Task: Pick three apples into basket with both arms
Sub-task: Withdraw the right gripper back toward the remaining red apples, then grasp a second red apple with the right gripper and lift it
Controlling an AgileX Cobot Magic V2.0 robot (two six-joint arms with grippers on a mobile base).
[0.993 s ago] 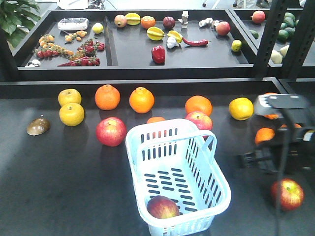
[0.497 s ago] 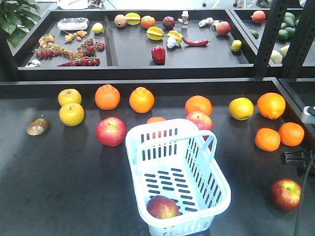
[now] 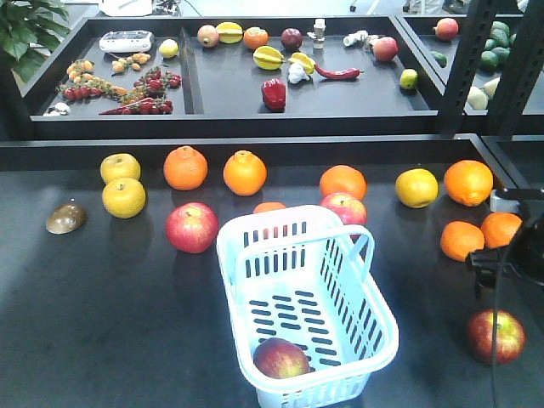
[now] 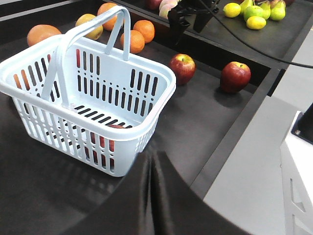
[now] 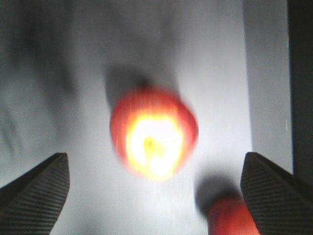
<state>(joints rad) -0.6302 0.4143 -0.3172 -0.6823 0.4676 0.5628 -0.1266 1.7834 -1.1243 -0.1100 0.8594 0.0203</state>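
Your right fingers [image 5: 36,196] stand wide apart, with a blurred apple [image 5: 154,132] on the bench [image 3: 102,323] framed between them. Your left fingers [image 4: 139,205] are pressed together, gripping nothing, just beside the basket [image 3: 289,245]. 1 apple inside [image 3: 280,358] lies at the basket's near end. 3 more sit on the bench: the left apple [image 3: 191,227], the rear apple [image 3: 343,207] and one at the right.
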